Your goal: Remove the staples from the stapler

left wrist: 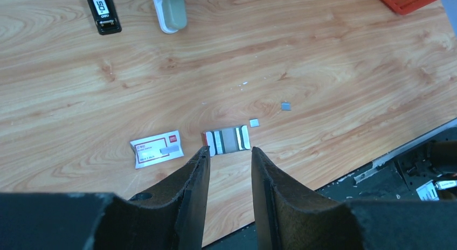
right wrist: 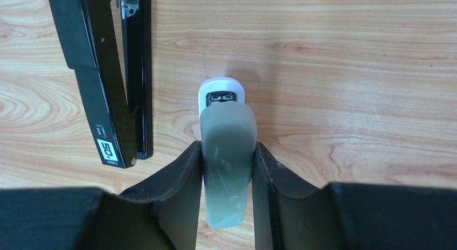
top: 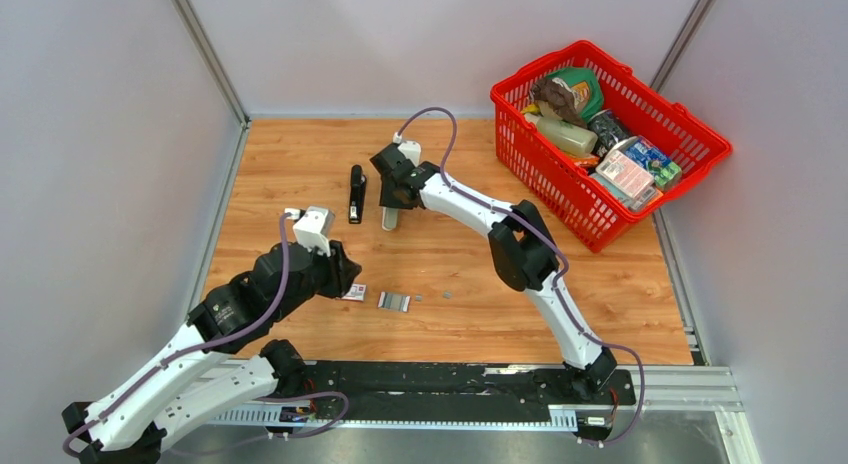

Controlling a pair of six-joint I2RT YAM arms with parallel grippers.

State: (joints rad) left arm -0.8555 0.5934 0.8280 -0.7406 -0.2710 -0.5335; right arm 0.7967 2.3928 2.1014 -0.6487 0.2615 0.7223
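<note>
The black stapler [top: 356,193] lies on the wooden table, its two arms slightly apart; it also shows in the right wrist view [right wrist: 102,83] and the left wrist view [left wrist: 102,12]. My right gripper [top: 397,189] [right wrist: 227,146] is just right of it, shut on a pale grey-green stapler that rests on the table. A short strip of staples [left wrist: 229,139] [top: 394,301] lies near the front edge, with loose staple bits [left wrist: 254,122] beside it. My left gripper [left wrist: 230,153] [top: 342,271] is open and empty, just short of the strip.
A small white-and-red box [left wrist: 157,148] [top: 354,292] lies left of the strip. A red basket [top: 545,199] full of several items stands at the back right. The table's black front rail [top: 450,379] runs along the near edge.
</note>
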